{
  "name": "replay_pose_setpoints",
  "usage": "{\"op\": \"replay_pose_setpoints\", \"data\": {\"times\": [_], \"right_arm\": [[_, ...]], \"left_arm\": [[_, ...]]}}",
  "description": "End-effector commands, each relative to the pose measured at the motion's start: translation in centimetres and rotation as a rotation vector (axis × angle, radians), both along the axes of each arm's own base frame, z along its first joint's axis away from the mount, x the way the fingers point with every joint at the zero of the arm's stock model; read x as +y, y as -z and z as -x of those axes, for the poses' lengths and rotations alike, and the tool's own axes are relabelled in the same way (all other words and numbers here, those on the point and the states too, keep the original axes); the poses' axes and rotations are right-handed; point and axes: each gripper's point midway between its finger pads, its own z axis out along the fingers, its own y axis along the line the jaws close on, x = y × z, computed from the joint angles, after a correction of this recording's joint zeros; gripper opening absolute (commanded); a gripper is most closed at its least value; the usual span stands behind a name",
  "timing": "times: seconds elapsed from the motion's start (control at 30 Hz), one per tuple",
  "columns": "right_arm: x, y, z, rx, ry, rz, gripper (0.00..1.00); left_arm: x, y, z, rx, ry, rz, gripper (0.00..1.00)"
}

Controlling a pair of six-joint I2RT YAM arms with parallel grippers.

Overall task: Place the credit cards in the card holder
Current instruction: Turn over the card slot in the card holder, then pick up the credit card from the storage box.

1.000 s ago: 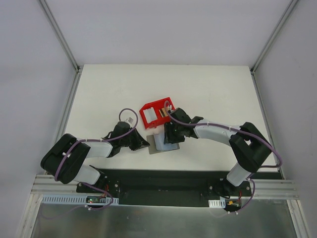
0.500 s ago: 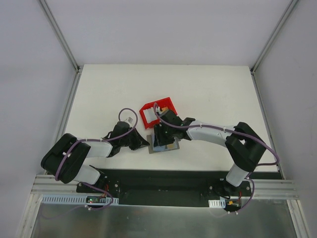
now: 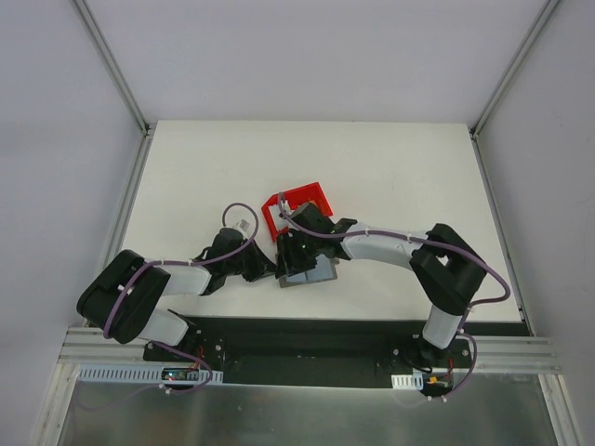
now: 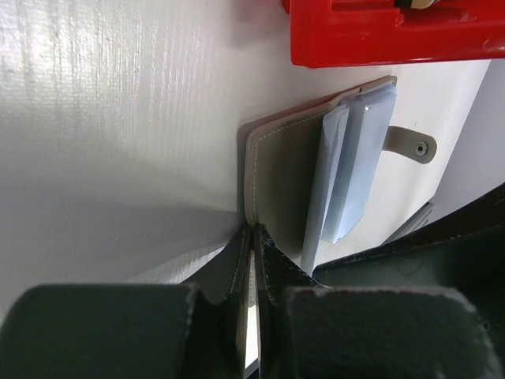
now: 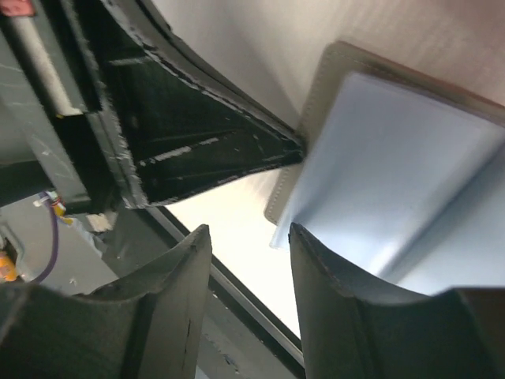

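The grey card holder (image 3: 314, 273) lies open on the table just in front of the red bin (image 3: 299, 199). Its pale blue sleeves (image 4: 357, 155) stand up from the cover. My left gripper (image 4: 254, 238) is shut on the holder's left cover edge and also shows in the top view (image 3: 267, 266). My right gripper (image 5: 249, 237) is open over the holder's near left corner, with nothing between its fingers; one finger (image 5: 331, 276) is next to the sleeves (image 5: 394, 158). A tan sliver of a card (image 4: 417, 4) shows in the bin; the other cards are hidden.
The red bin (image 4: 394, 35) stands right behind the holder, partly under my right arm (image 3: 381, 243). The holder's snap tab (image 4: 412, 145) sticks out on its right side. The table's front edge and a black base strip (image 3: 307, 336) lie close in front of both grippers.
My right gripper has moved left from over the card holder's right part to over its left part, close to my left gripper. The left arm has barely moved.
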Motion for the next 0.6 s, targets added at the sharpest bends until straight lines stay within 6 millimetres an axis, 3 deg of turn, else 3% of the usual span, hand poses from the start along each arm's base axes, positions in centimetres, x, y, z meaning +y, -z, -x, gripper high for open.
{"op": "replay_pose_setpoints", "data": {"times": [0.0,0.13,0.27,0.43,0.57], "right_arm": [[2.7,-2.8,-0.5,0.005,-0.070,-0.122,0.48],[2.6,-2.4,-0.8,0.035,-0.067,-0.113,0.49],[1.7,-4.8,-1.9,-0.026,-0.053,-0.152,0.49],[-0.7,-8.2,-5.2,-0.105,0.010,-0.188,0.51],[-2.6,-9.5,-8.3,-0.155,0.068,-0.169,0.51]], "left_arm": [[3.1,4.5,3.9,0.149,0.006,-0.168,0.00],[3.2,4.5,4.0,0.147,0.002,-0.169,0.00],[3.0,4.1,3.9,0.131,0.027,-0.165,0.00],[2.7,3.9,3.8,0.113,0.055,-0.159,0.00],[2.5,3.7,3.7,0.106,0.061,-0.152,0.00]]}}
